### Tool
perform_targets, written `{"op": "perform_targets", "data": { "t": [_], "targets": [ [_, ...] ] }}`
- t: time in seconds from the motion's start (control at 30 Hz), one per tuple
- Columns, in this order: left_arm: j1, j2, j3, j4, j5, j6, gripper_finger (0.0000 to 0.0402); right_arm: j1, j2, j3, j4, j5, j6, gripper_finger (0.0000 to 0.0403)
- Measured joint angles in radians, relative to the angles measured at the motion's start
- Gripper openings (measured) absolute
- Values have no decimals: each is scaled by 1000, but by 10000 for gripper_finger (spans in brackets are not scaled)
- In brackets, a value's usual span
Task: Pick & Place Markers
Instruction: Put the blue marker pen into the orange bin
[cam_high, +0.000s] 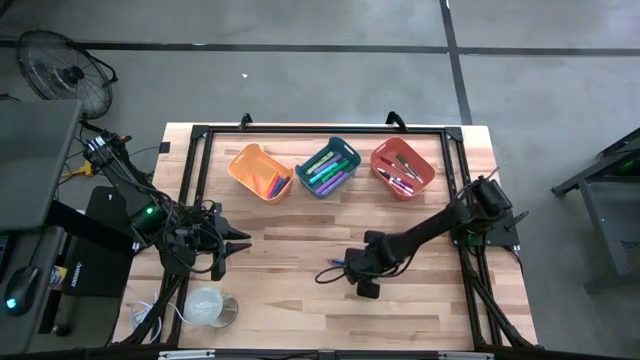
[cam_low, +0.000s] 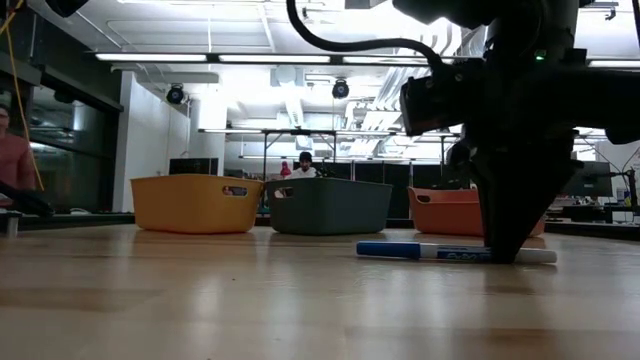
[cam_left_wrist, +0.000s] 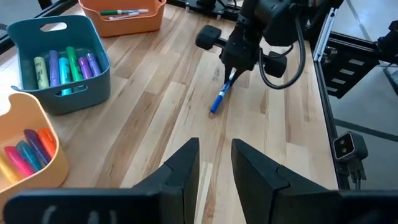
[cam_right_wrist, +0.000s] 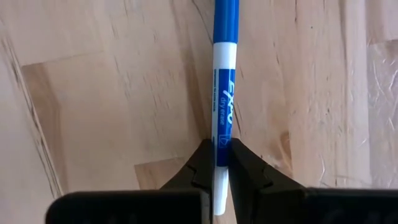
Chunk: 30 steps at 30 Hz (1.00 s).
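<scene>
Blue and white, a single dry-erase marker (cam_right_wrist: 222, 93) lies flat on the wooden table (cam_high: 300, 320), and your right gripper (cam_right_wrist: 217, 163) is down on it. Its two dark fingers (cam_right_wrist: 200, 165) sit either side of the white barrel close to its end, touching it; the blue cap end stretches forward, away from the hand. The jaws look clamped on the barrel, and in the low view the marker rests level on the wood, not yet lifted.

Your left gripper (cam_left_wrist: 214, 165) waits well apart on the far side of the table, fingers parted and holding nothing, pointed toward the right arm.

Beyond the right gripper, along the table's back edge, stand three bins in a row: a yellow bin (cam_high: 259, 172), a teal bin (cam_high: 328, 167) and an orange-red bin (cam_high: 402, 167), each already holding markers. The orange-red bin is nearest the hand. A white round cup-like thing (cam_high: 204, 305) sits near the left arm, off your path.

To do this step well, confirm the pinch is firm before rising, because the grip is near one end and the long free end may droop or swing. Lift straight up, keep the marker level, then carry it slowly above a bin's rim before releasing.
</scene>
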Motion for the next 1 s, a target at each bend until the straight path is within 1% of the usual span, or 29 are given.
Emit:
{"op": "perform_targets", "data": {
  "t": [0.3, 0.47, 0.63, 0.8, 1.0],
  "targets": [
    [0, 0, 0, 1, 0, -1, 92, -1, 9, 81, -93, 62, -27, 15],
    [0, 0, 0, 2, -2, -1, 92, -19, 8, 114, -141, 85, -28, 12],
    [0, 0, 0, 6, -3, -1, 92, -62, -8, 142, -290, 137, -9, 12],
    [0, 0, 0, 11, -3, -1, 92, -137, -108, 132, -421, 211, 7, 12],
    [0, 0, 0, 10, -4, -1, 92, -292, -303, 71, -532, 292, -9, 9]
  ]
}}
